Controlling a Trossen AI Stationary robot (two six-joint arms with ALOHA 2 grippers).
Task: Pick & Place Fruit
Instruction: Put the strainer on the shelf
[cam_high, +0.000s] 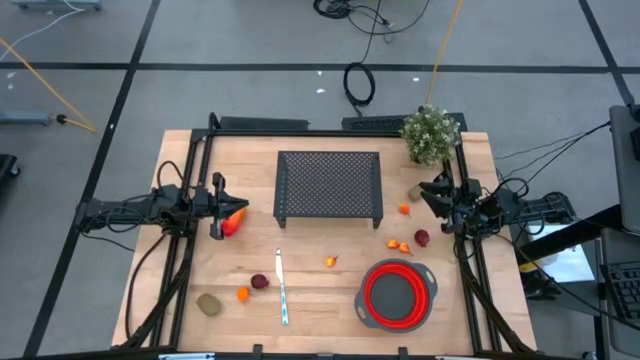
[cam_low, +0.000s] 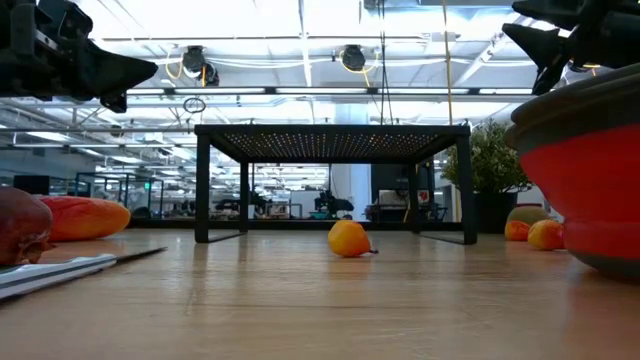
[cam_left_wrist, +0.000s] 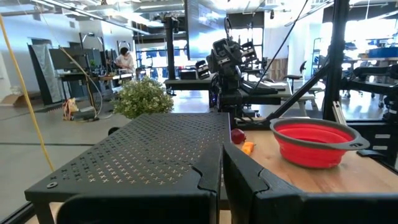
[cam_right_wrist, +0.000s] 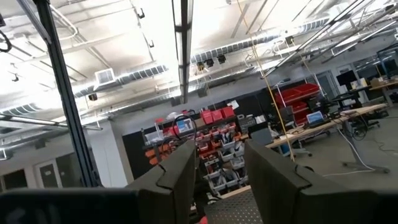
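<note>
1. We see the left gripper (cam_high: 222, 208) at the left-middle of the overhead frame, fingers pinched together with nothing between them, raised above the table.
2. Right under and beside it lies the big red-orange oval fruit (cam_high: 233, 221); in the low shot the same piece sits at the far left edge.
3. The right gripper (cam_high: 432, 192) hangs at the right-middle of the overhead frame, fingers partly apart and empty as far as we can see.
4. Around it: a greenish piece (cam_high: 415, 191), a small orange one (cam_high: 404, 209), a dark red one (cam_high: 422, 238) and two tiny orange bits (cam_high: 399, 245).
5. Centre of the frame: the black mesh rack (cam_high: 329, 185), with another orange piece (cam_high: 330, 261) below it.
6. Lower left: a dark red piece (cam_high: 260, 282), an orange one (cam_high: 242, 293), a kiwi (cam_high: 208, 304), and the knife (cam_high: 282, 288) just right of them.
7. Lower right: the red bowl (cam_high: 398, 294), nothing in it. A potted plant (cam_high: 431, 133) stands at upper right.
</note>
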